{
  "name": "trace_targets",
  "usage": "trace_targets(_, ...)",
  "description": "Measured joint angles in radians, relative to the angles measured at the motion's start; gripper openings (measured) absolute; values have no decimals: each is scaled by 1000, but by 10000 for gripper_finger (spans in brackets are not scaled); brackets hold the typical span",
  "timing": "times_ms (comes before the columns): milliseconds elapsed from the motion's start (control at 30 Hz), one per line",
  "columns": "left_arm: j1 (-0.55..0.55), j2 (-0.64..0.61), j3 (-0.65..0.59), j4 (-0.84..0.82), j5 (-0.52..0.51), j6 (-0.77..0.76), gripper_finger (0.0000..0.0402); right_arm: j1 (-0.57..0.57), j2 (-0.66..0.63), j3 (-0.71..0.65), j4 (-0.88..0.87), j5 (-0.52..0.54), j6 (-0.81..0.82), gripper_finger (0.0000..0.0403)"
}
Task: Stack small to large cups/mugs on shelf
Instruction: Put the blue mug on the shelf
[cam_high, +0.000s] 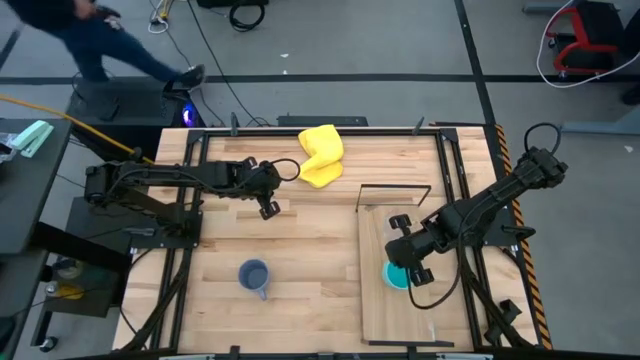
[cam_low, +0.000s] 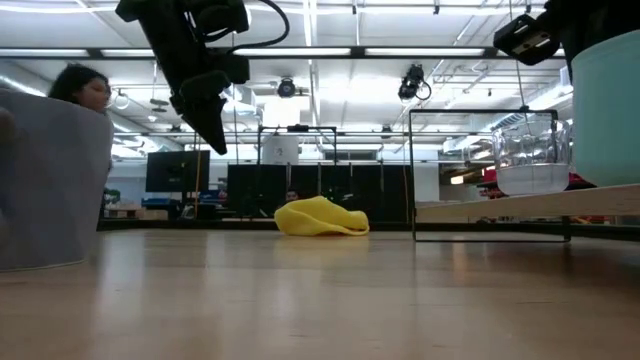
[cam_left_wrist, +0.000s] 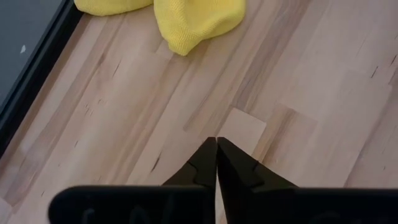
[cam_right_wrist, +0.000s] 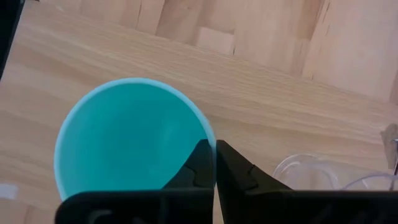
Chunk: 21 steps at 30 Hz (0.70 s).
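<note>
Right up against the low camera sits the grey-blue mug (cam_low: 50, 180), a blurred wall at nine o'clock, cut off by the frame edge. Only the overhead shows it whole, handle and all (cam_high: 254, 275), alone on the tabletop (cam_high: 300, 245) at about seven o'clock, well apart from both arms, open planks all around it.

Over at four o'clock, the right gripper (cam_high: 409, 250) hangs above the shelf (cam_high: 385, 320), fingers pinched together with the tips over the rim of the cyan mug (cam_right_wrist: 134, 140). Whether they actually pinch the rim, I cannot tell. Its wrist camera looks straight into the mug; from above, the arm covers part of it (cam_high: 394, 277).

The clear glass (cam_low: 532, 152) reads plainly only from table height, standing on the shelf just beside the cyan mug (cam_low: 606, 105); the wrist shot catches just a sliver (cam_right_wrist: 305, 171).

Over at nine o'clock, the left gripper (cam_high: 268, 203) hovers over bare wood, fingers (cam_left_wrist: 205, 165) pressed shut on nothing, the yellow cloth (cam_high: 321, 154) near it towards twelve.
</note>
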Motion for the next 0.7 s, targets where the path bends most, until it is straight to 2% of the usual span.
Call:
trace_targets(167,0,0,0,0,0,0,33,-1,0,0,0,-1,38,19)
trace_targets(500,0,0,0,0,0,-1,6,-1,0,0,0,-1,44,26)
trace_targets(700,0,0,0,0,0,-1,24,-1,-1,-28,39,0,61,26)
